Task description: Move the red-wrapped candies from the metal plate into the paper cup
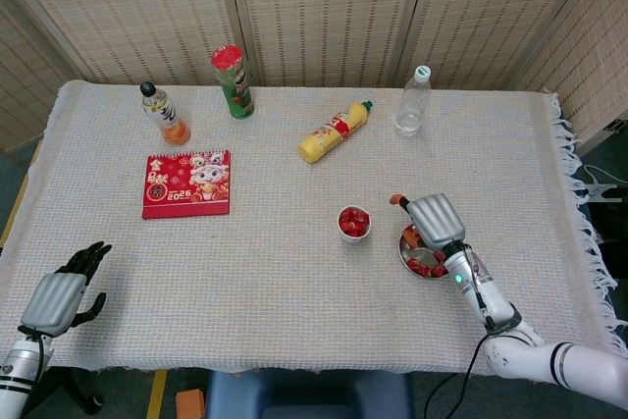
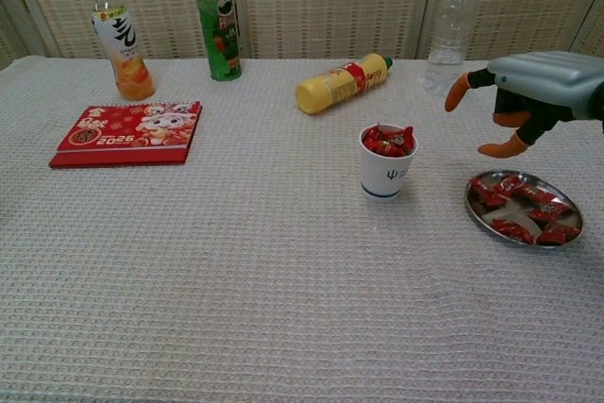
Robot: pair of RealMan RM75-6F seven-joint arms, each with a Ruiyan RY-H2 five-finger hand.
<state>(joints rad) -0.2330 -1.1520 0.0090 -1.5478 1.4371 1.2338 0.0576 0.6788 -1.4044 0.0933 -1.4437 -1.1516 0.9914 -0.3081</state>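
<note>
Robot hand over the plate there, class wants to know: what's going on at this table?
The right robot hand hovers open above the metal plate, holding nothing. Several red-wrapped candies lie on the plate, while the paper cup to its left is already piled with candies above its rim. The left robot hand sits idle and open at the near left table edge. The job of moving candies into the cup is partly done.
</note>
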